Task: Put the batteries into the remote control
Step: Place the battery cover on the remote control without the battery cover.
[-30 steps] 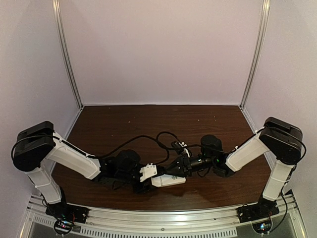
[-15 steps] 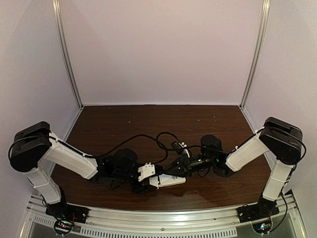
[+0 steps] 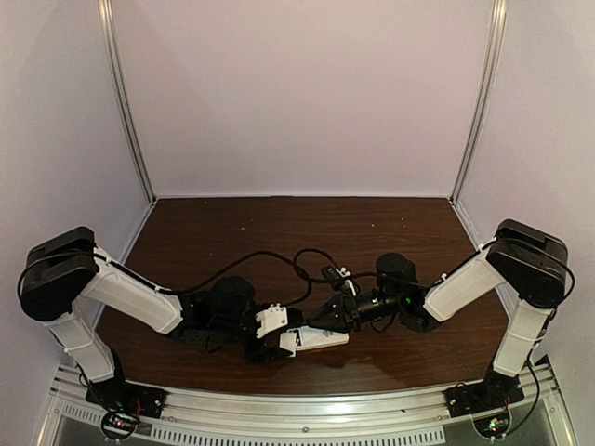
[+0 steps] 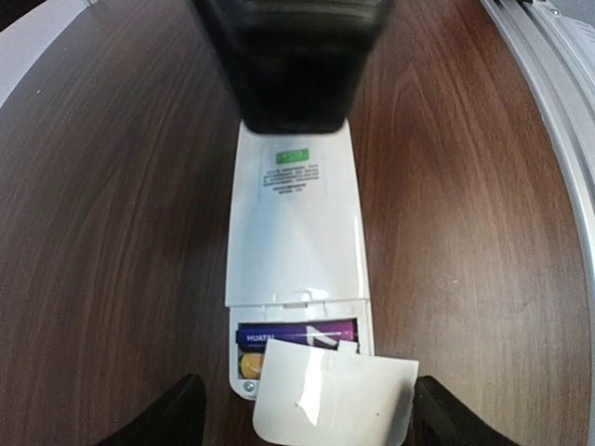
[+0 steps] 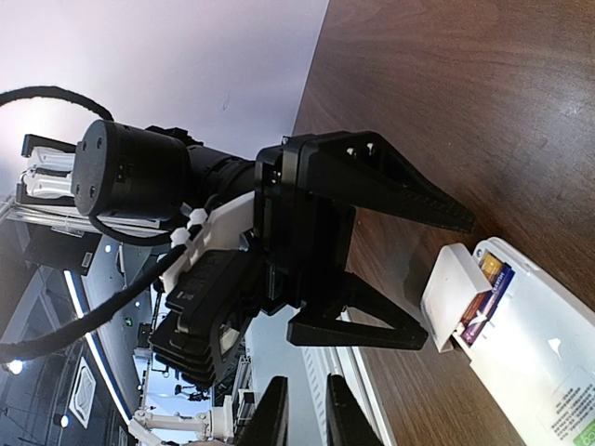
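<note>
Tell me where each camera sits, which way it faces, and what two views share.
Top external: above and behind the bases, looking down at the table; left arm and right arm show.
Left wrist: low, looking along the remote control toward the right gripper; left fingers show.
Right wrist: looking back at the left gripper; right fingers show.
Shared: both wrist views see the purple battery and orange battery in the remote.

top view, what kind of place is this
Likely a robot test cell: a left arm and right arm bolted to a metal rail, wooden table, plain pale walls.
</note>
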